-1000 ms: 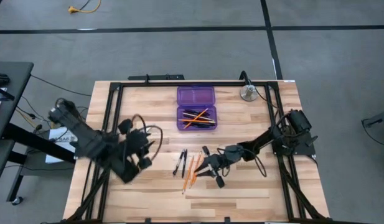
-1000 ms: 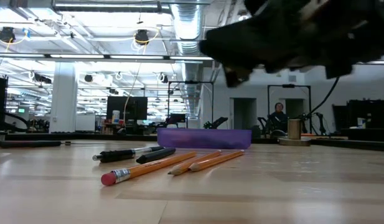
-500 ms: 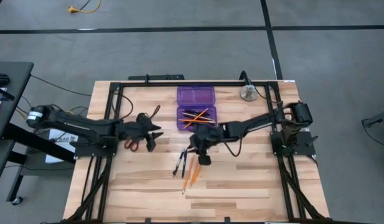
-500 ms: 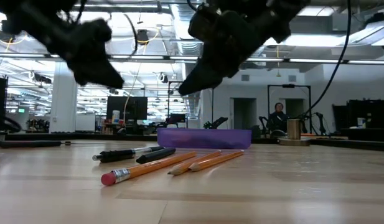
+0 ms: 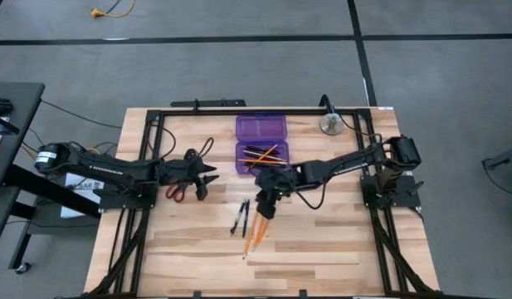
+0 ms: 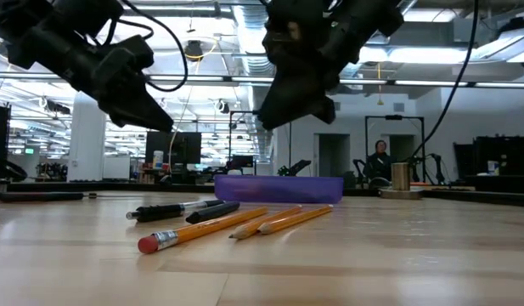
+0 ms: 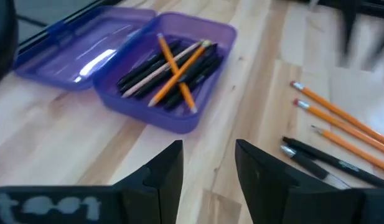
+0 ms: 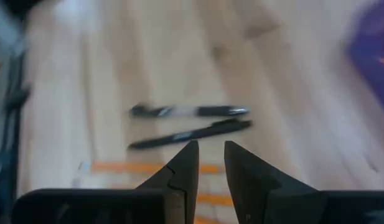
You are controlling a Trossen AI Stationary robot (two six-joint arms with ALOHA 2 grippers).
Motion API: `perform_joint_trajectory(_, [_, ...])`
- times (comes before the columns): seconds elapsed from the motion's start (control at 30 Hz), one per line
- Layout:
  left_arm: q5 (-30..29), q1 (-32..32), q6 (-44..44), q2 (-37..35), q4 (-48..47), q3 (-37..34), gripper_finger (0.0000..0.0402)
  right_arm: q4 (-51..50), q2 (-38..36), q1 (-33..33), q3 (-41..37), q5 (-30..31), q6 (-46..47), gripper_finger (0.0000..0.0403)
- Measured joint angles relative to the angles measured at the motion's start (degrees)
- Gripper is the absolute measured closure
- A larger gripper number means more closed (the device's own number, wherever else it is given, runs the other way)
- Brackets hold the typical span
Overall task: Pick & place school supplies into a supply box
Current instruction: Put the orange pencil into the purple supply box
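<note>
The purple supply box (image 5: 261, 141) lies open at the table's far middle. Its near half (image 7: 170, 81) holds pens and orange pencils; its lid (image 7: 79, 46) lies flat beyond. Two black pens (image 5: 241, 218) and several orange pencils (image 5: 256, 232) lie flat on the wood nearer the front. Red-handled scissors (image 5: 174, 193) lie partly under my left arm. My left gripper (image 5: 210, 180) hovers open left of the box, nothing between its fingers (image 7: 208, 158). My right gripper (image 5: 266, 209) hangs above the far ends of the loose pencils, tilted down, its fingers a little apart and empty (image 8: 210, 152).
A round silver metal object (image 5: 330, 124) stands at the far right, with a cable running from it. A black frame (image 5: 156, 116) runs along the table's edges. Bare wood lies along the near edge, in front of the pencils. In the low view a person (image 6: 380, 157) sits far behind the table.
My left gripper has swung from the near left in toward the middle, sinking, and now points at the box from above the scissors. My right gripper has moved from beside the pencils, gone toward the far edge and the box, and turned its fingers steeply downward. Pens and pencils kept still.
</note>
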Motion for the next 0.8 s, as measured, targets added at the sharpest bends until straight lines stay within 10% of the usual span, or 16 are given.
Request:
perform_joint_trajectory(0.5, [18.86,-7.63,2.20,-0.88,-0.29,0.00,0.0269,-3.98,0.02,7.50,0.00,9.50,37.72,0.0345])
perform_joint_trajectory(0.8, [28.14,-18.03,6.94,-14.22,-1.88,0.00,0.0269,-4.97,0.04,11.42,0.02,13.23,57.12,0.0351])
